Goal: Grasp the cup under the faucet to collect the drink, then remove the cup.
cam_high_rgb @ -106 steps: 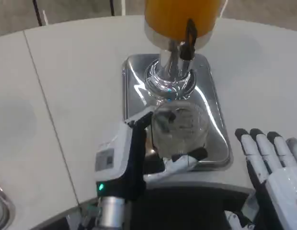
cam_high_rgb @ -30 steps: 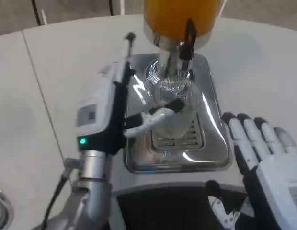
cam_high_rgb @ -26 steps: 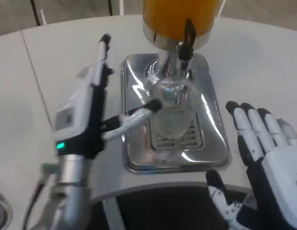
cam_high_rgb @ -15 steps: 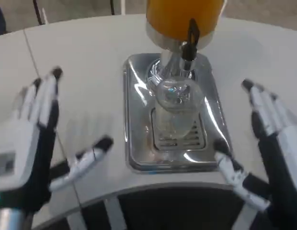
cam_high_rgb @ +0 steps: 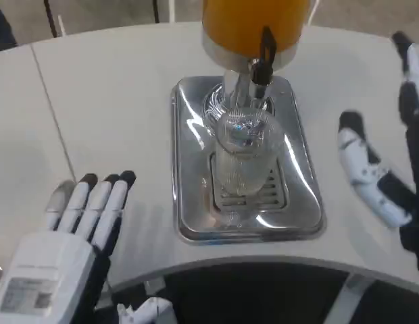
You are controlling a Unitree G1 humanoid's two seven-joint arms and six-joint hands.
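Observation:
A clear empty cup (cam_high_rgb: 244, 158) stands upright on the shiny steel drip tray (cam_high_rgb: 196, 202), right below the faucet (cam_high_rgb: 260, 67) of the orange drink dispenser (cam_high_rgb: 253, 23). My left hand (cam_high_rgb: 64, 253) lies at the lower left with fingers stretched out toward the tray, well apart from the cup and holding nothing. My right hand (cam_high_rgb: 392, 158) is raised at the right edge, fingers spread, thumb pointing toward the tray, a clear gap from the cup.
The white round table (cam_high_rgb: 108, 101) carries the tray. A seam (cam_high_rgb: 57, 128) runs down the tabletop on the left. The table's front edge curves just below the tray.
The left hand let go of the cup under the faucet and pulled away left. The right hand rose and moved forward along the right side.

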